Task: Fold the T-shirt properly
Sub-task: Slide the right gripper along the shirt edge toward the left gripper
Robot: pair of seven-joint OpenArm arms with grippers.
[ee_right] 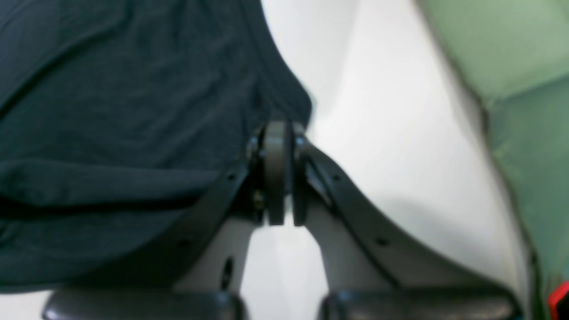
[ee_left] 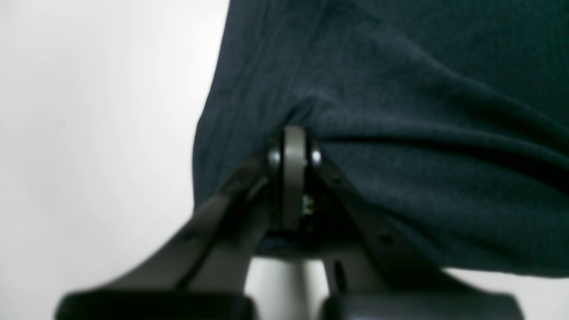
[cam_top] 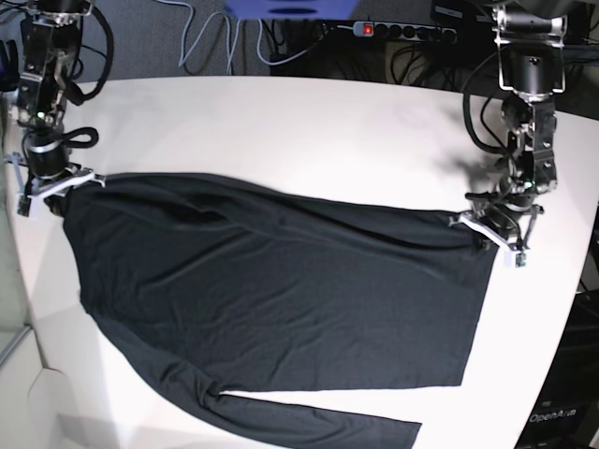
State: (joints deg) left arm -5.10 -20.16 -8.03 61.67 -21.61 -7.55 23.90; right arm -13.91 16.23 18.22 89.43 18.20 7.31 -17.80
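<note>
The black T-shirt [cam_top: 281,290] lies spread across the white table [cam_top: 309,131], stretched between the two arms, with one long sleeve [cam_top: 318,421] trailing along the front edge. My left gripper [cam_top: 489,227] is shut on the T-shirt at its right corner; the left wrist view shows the fingertips [ee_left: 293,133] pinched into a gathered fold of fabric [ee_left: 400,111]. My right gripper [cam_top: 58,190] is just above the shirt's left corner, holding nothing. In the right wrist view its slightly parted tips [ee_right: 278,129] hover over the cloth's edge [ee_right: 111,111].
A power strip [cam_top: 402,31] and cables lie behind the table's far edge. A green surface [ee_right: 524,66] shows beyond the table's edge in the right wrist view. The table's front and right edges run close to the shirt.
</note>
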